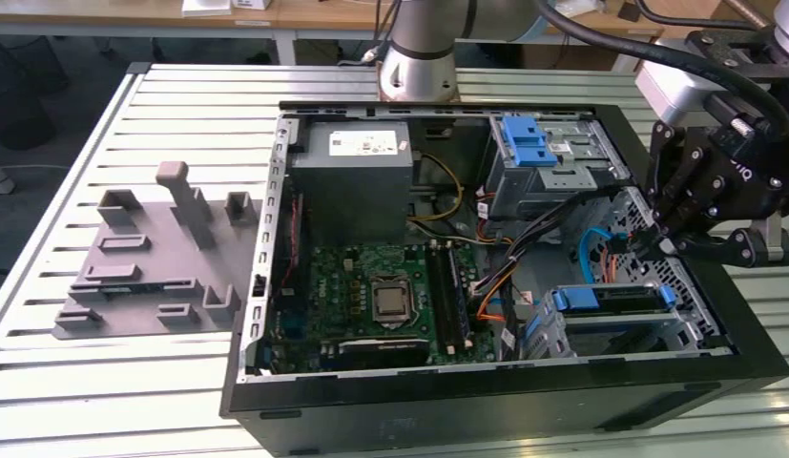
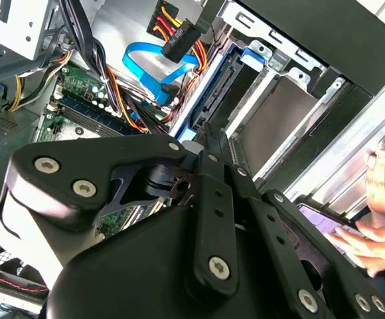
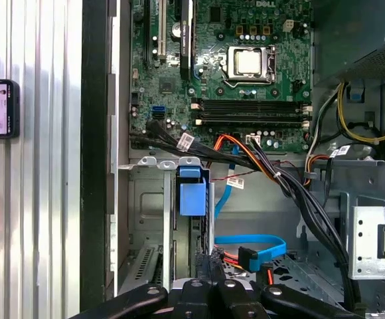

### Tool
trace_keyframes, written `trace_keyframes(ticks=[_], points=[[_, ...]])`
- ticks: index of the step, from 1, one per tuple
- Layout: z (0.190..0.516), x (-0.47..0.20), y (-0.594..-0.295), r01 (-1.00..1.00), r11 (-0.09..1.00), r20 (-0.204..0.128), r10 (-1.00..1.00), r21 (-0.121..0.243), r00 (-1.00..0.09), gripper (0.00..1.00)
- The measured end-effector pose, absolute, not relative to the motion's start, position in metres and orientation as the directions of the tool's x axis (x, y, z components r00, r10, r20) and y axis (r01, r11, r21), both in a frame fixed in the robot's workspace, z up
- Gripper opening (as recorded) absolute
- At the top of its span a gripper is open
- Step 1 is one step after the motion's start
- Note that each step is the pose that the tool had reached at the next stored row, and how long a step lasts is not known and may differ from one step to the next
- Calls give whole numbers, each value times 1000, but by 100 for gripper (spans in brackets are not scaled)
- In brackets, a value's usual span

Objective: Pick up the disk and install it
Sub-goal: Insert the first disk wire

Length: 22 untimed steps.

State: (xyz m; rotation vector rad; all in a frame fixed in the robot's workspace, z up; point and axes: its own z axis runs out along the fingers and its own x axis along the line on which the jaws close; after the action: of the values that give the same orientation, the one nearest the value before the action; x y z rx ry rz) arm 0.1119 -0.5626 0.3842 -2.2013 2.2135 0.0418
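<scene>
Seemingly the disk [image 1: 611, 298] sits on edge in the drive cage [image 1: 697, 329] at the near corner of the case [image 1: 496, 401], on the exterior view's right, close by the gripper [image 1: 657, 243], whose jaws are drawn together empty; probably stiff, hefty and shock-sensitive, it is best gripped across its blue-framed edges.

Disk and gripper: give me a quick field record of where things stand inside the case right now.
disk: on edge in the lower drive cage of the computer case, blue frame showing
gripper: above the case beside the cage, in line with the disk; contact cannot be told
blue cable: lying loose beside the cage
grey holder: on the table, outside the case at the exterior view's left
</scene>
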Motion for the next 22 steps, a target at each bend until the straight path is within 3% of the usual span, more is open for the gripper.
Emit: trace_keyframes(ticks=[22], points=[[383,118,-557,-1000,5,-33,-999,5,-6,11]])
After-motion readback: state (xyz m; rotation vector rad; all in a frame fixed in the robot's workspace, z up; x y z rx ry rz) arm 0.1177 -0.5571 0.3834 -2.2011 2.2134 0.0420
